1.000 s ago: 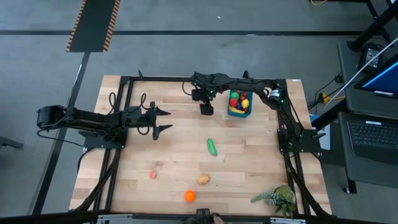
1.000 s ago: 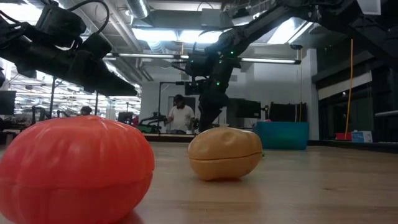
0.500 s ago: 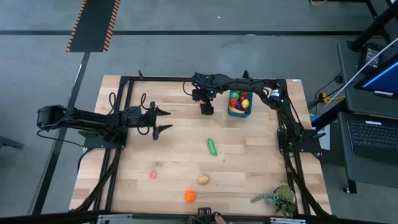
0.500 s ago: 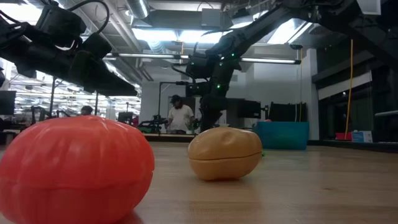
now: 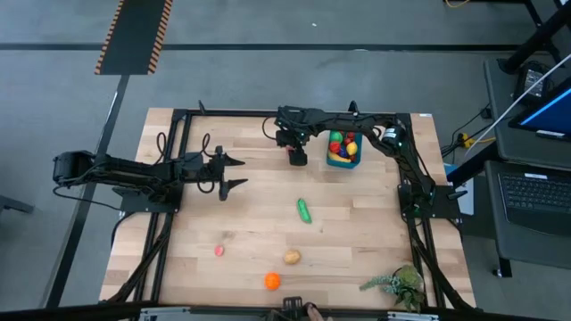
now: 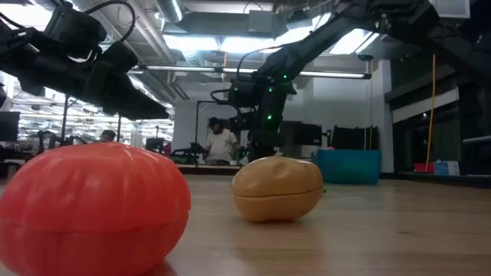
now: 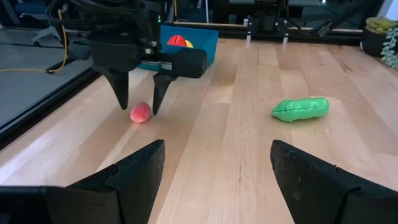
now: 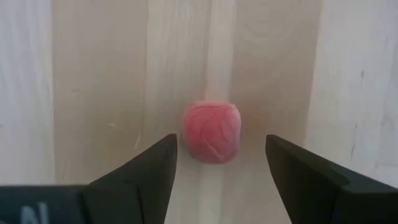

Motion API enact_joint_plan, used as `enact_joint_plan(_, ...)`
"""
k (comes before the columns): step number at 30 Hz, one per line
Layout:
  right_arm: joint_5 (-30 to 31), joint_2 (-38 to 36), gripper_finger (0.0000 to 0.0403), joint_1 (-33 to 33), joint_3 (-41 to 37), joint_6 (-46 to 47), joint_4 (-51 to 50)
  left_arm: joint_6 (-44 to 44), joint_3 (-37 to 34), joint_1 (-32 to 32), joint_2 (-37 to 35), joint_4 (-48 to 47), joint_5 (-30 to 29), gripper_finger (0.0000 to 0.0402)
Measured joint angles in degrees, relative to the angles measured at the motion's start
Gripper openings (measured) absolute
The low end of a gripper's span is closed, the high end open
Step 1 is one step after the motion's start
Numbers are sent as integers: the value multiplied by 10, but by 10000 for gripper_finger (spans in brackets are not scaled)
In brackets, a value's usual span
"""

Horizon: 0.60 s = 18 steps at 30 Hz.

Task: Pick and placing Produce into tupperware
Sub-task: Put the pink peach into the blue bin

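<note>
**Straddling a small pink-red fruit beside the box**

Hovering at about twelve o'clock on the pale wooden table (image 5: 259,214), my right gripper (image 7: 140,102) points straight down with its jaws open and nothing held. The small round pink-red toy fruit (image 8: 212,131) lies on the wood between my fingertips, touching neither as far as I can see. Just beside me, toward one o'clock, sits the blue rectangular plastic tupperware (image 5: 343,148), already holding several bright pieces. My left gripper (image 5: 234,172) waits at nine o'clock, jaws open and empty.

Other produce remains out: a green toy cucumber (image 5: 304,209) near the centre, then a small pink piece (image 5: 219,251), a tan potato-like piece (image 5: 292,257) and an orange round fruit (image 5: 272,281) toward six o'clock.

The risks, as I judge them: this fruit is small and round, so if one finger meets it first it may roll away. Closing too high would pinch only its crown and squirt it out. Lifting toward the tupperware, I could clip its near wall and shove it.
</note>
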Motion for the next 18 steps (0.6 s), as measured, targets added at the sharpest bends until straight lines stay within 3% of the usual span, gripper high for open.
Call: enact_joint_plan(18, -6, 0, 245, 0, 0, -32, 12, 2, 0, 0, 0, -1, 0, 286)
